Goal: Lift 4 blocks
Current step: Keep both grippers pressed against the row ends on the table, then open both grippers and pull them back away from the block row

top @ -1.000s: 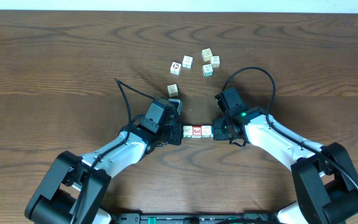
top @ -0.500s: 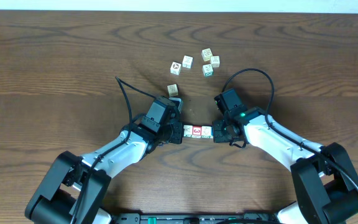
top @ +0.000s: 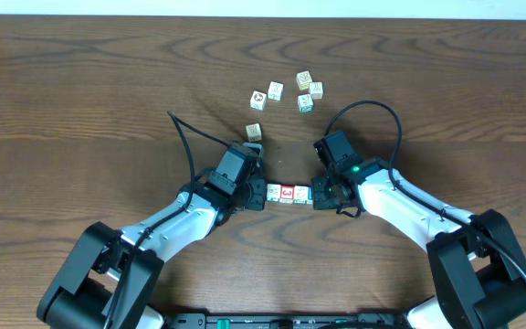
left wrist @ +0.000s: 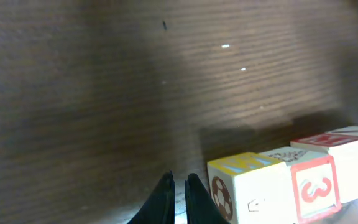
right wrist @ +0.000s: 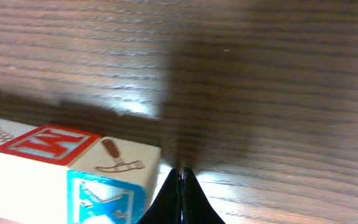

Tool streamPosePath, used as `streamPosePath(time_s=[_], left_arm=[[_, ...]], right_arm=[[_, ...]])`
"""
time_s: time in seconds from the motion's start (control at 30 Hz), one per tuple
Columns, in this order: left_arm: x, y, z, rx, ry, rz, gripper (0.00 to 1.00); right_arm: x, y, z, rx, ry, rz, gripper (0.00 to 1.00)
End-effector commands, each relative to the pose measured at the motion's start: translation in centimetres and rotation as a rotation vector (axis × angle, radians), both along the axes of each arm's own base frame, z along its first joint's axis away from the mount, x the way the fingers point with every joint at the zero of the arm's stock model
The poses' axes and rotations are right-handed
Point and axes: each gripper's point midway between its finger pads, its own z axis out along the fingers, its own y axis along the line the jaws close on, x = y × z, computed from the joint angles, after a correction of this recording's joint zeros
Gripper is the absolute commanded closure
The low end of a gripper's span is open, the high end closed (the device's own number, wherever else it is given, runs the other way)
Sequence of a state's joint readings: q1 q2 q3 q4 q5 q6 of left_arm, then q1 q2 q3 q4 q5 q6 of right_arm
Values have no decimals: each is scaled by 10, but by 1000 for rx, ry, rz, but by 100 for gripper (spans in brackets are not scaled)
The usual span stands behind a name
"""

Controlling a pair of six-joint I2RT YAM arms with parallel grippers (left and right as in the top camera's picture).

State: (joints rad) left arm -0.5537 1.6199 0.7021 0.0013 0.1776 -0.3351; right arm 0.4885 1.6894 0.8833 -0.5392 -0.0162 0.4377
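Four blocks (top: pixel 289 194) lie end to end in one short row on the worktop (top: pixel 80 91), near its front middle, and the two arms meet that row from either side. The left hand (left wrist: pixel 179 180) has its fingers drawn almost together with nothing between them, its tips just beside the yellow-topped end block (left wrist: pixel 247 186). The right hand (right wrist: pixel 182 177) is fully closed and likewise empty, its tip just beside the blue-faced end block (right wrist: pixel 104 193), which sits against the red-topped block (right wrist: pixel 45 142). The wrist views do not settle whether either tip actually presses on its block.

The step in hand looks like the pinch, with both closed hands used as bookends to clamp the row lengthwise. From above the row appears to rest on the wood, though that cannot be told for certain. The next move calls for both arms to draw back, leaving the row lying on the worktop. An uneven push or a tilt would likely buckle the row in the middle. Several pale cubes (top: pixel 305 80) sit well apart at the far side.
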Motion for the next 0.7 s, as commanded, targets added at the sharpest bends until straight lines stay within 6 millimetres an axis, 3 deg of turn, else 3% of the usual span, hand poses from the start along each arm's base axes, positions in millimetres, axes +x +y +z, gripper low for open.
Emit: streamPosePath(time_s=[0.0,0.17,0.37,0.57,0.67], left_arm=[[14,-1,12,12,-61,8,91],[30,-1,26,4,-142,32,91],[60,13,64,2,-312,94,91],[85,64,131,-13,-490,248,89],[87,84,162,-38,-558,302,85]], right_arm=[[8,-13,2,-60,-37,-56,99],[26,-21,8,-59,-88,-99,99],[84,-26,36,-33,-295,-49,98],[139,-43,73,-43,-524,-123,91],[153,-47,85,-55,-598,-93,85]])
